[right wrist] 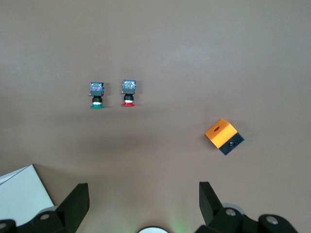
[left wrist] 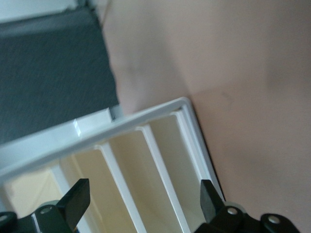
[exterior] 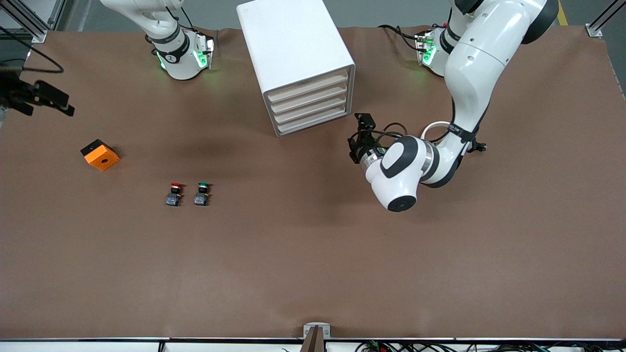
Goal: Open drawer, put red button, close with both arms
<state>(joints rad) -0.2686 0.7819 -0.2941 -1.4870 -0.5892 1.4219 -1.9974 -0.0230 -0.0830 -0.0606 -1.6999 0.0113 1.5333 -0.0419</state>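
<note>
The big white box cabinet (exterior: 296, 61) stands on the brown surface (exterior: 313, 254) with all four shallow white drawers (exterior: 310, 107) shut. The left arm's black two-finger claw (exterior: 356, 139) hangs spread just in front of the drawer fronts. The right arm's black claw (exterior: 46, 100) hangs spread over its end of the surface, above an orange-and-black block (exterior: 100, 154). The tiny red-capped push-button (exterior: 174, 193) stands beside its green-capped twin (exterior: 202, 193), nearer the front camera than the cabinet.
</note>
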